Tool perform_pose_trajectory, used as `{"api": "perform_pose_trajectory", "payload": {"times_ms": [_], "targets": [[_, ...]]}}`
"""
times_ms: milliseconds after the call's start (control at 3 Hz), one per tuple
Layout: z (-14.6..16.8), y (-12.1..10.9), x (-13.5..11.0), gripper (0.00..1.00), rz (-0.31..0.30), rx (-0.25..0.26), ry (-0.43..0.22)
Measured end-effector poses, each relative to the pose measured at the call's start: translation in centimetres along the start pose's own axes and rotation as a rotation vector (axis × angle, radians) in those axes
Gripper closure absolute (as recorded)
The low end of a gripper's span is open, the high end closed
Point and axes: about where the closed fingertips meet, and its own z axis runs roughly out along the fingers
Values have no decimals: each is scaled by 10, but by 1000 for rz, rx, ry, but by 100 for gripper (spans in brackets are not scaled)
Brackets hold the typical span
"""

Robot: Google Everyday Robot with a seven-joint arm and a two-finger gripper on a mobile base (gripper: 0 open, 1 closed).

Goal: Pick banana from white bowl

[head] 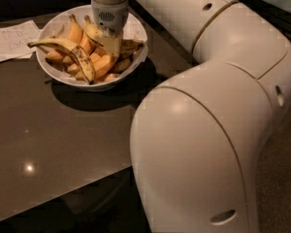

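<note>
The white bowl (56, 74) stands on the dark table at the upper left and holds several bananas. My gripper (110, 46) reaches straight down into the middle of the bowl, among the fruit. A freckled yellow banana (129, 46) with a dark end lies just right of the gripper and touches it. A small yellow banana (93, 32) leans against the gripper's left side. A long thin banana with black-brown streaks (70, 50) hangs over the bowl's left rim. Plump orange-toned bananas (103, 64) lie under the gripper. White paper (133, 29) sticks up at the far rim.
A sheet of printed paper (12, 40) lies on the table left of the bowl. My arm's large white elbow and forearm (203, 130) fill the right half of the view and hide the table's right side. The table's front edge runs along the lower left.
</note>
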Motion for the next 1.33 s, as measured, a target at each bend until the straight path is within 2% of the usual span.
{"api": "perform_pose_trajectory", "payload": {"times_ms": [333,667,1000,1333], "targets": [[0,0,0,100,0,0,0],[-5,-4,-5,100,1,37,-14],[-40,12,11,100,57,82,-74],[-39,10,8,100,57,89,-82]]}}
